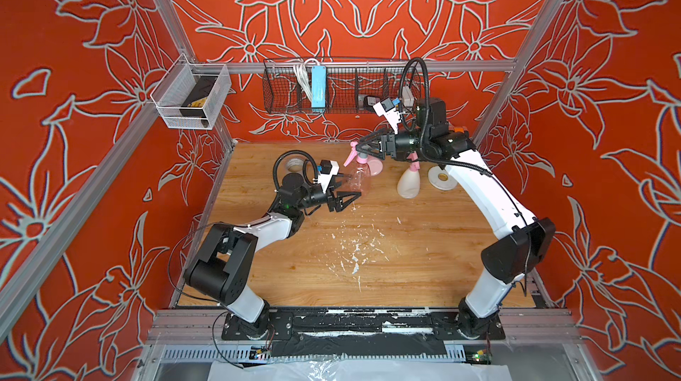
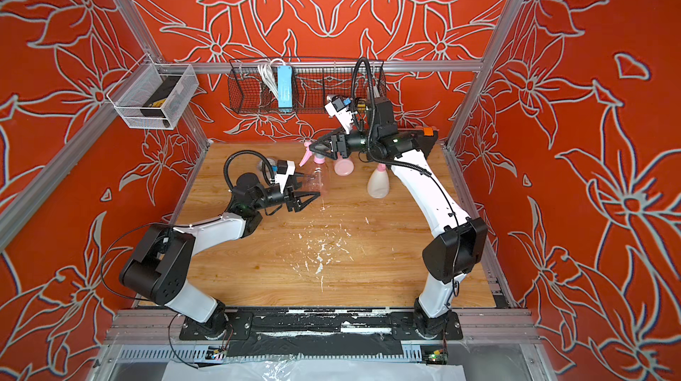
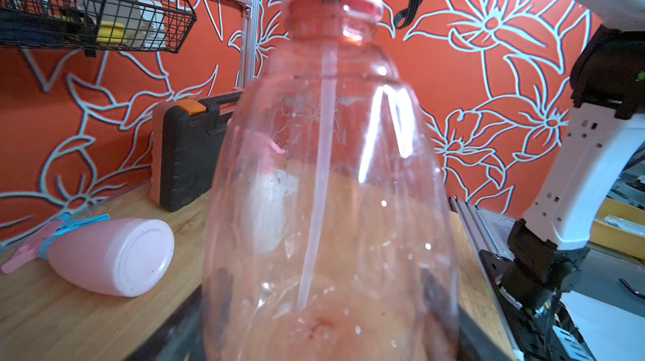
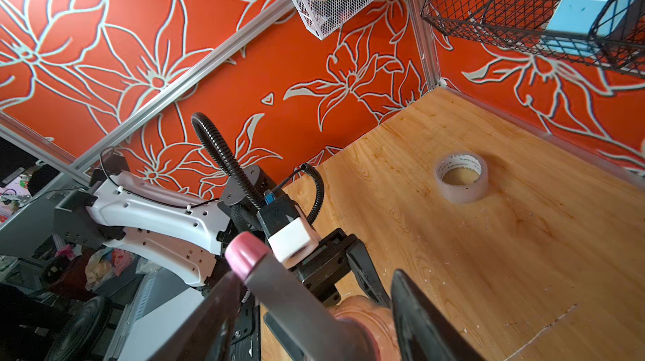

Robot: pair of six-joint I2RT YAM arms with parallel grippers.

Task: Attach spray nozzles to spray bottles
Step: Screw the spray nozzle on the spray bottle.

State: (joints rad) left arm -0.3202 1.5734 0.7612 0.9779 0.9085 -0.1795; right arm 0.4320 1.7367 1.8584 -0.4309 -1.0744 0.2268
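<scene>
Only the left wrist view shows the dip tube (image 3: 321, 167) inside the bottle (image 3: 370, 209) the left tool (image 1: 350, 187) pinches.

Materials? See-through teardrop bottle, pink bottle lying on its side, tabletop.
See-through teardrop bottle: thin clear plastic, pink-tinted, glossy; dip tube shows through, sharp highlights.
Opaque pink bottle lying on its side: plastic, satin; moulded base ring.
Tabletop: wood grain, solid or laminate unclear.

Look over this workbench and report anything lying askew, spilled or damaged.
The pink bottle lies on its side near the back wall, while the cream-white bottle stands upright. White flecks are scattered over the middle of the wooden table, like chipped paint or scraped residue; which, I cannot tell.
</scene>
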